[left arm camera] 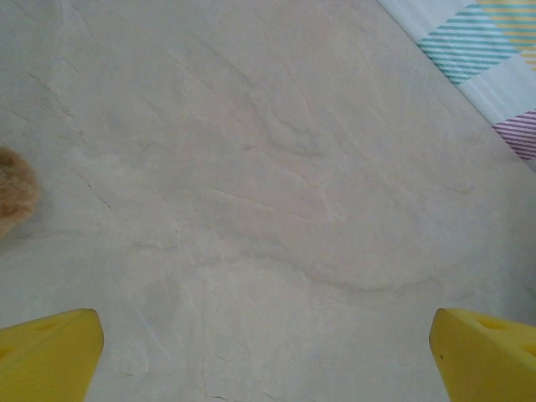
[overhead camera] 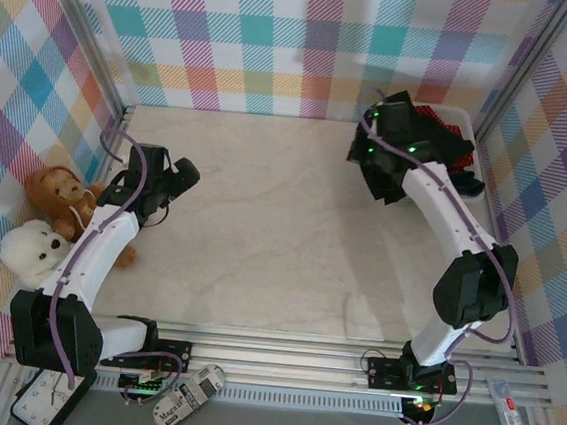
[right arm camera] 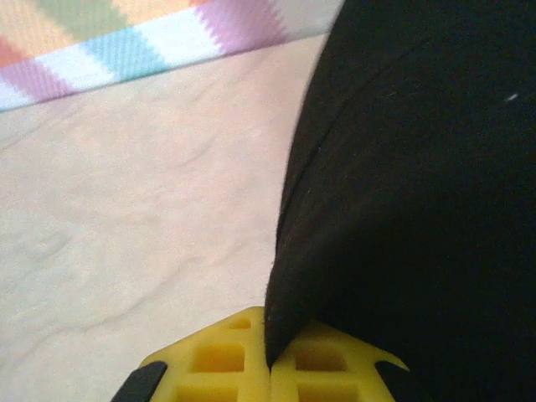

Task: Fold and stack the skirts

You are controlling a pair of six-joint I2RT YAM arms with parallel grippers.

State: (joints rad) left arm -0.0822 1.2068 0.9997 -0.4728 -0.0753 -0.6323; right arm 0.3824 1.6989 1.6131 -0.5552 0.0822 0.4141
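My right gripper [right arm camera: 270,362] is shut, and an edge of the black skirt [right arm camera: 419,167] is pinched between its yellow fingers [right arm camera: 218,360]. From above, that gripper [overhead camera: 379,141] hangs at the back right beside the white basket [overhead camera: 473,125], with the black skirt [overhead camera: 385,182] draping down from it. A red skirt [overhead camera: 441,116] lies in the basket. On the left side of the table, my left gripper [overhead camera: 182,176] is open. In its own view, the left gripper [left arm camera: 266,342] has bare tabletop between its yellow fingertips [left arm camera: 59,352].
A brown teddy bear [overhead camera: 56,196] and a white one [overhead camera: 29,250] sit against the left wall; brown fur [left arm camera: 12,197] shows at the left edge of the left wrist view. Checked walls close in three sides. The tabletop [overhead camera: 282,232] is pale marble.
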